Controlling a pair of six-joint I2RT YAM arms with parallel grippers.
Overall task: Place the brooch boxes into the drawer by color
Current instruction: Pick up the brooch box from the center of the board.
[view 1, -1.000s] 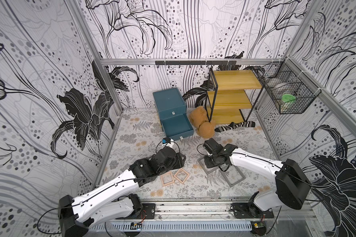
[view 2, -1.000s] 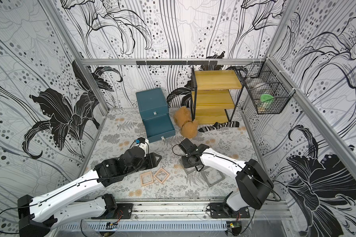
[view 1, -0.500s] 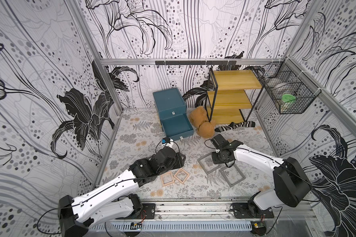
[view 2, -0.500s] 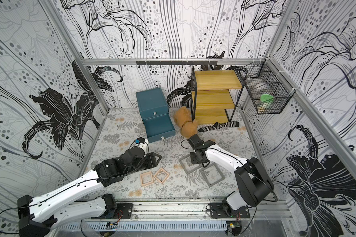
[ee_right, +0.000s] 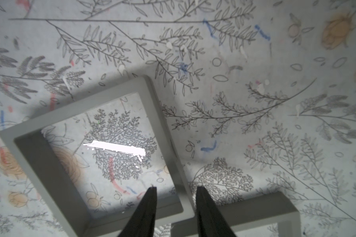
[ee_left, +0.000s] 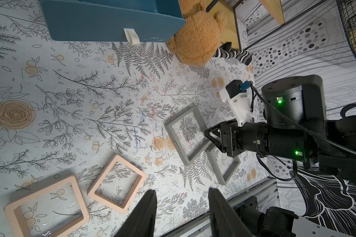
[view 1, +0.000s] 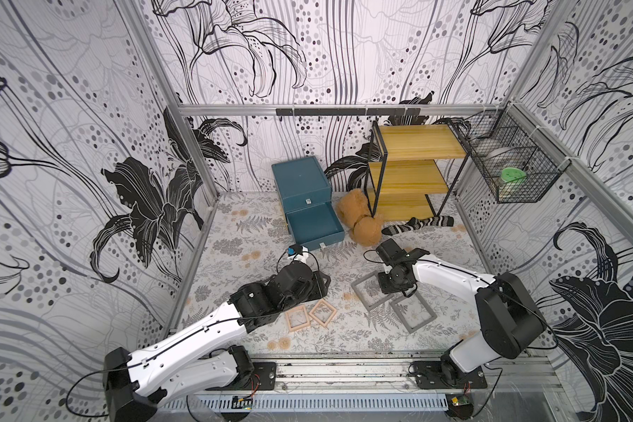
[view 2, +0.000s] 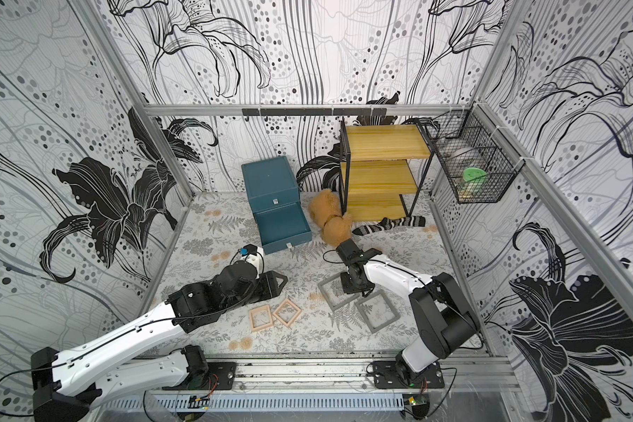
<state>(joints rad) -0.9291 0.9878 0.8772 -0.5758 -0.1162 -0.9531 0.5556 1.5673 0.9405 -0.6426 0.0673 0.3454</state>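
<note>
Near the front of the floral mat (view 1: 234, 234), two grey brooch boxes lying flat, corner to corner: far grey box (view 1: 370, 292) and near grey box (view 1: 413, 312). Right gripper (ee_right: 175, 187) over the far grey box, jaws apart, one finger above its clear centre, one outside its rim, nothing clamped. To their left, two pale pink brooch boxes (view 1: 297, 318) (view 1: 323, 312) flat, just beside each other. Left gripper (ee_left: 182, 189) near them, jaws apart, empty. At the back, teal drawer chest (view 1: 300, 179), bottom drawer (view 1: 315, 226) pulled out, well apart from all four boxes. Beside it, plush bear (view 1: 360, 226) and striped sock (view 1: 417, 223).
</note>
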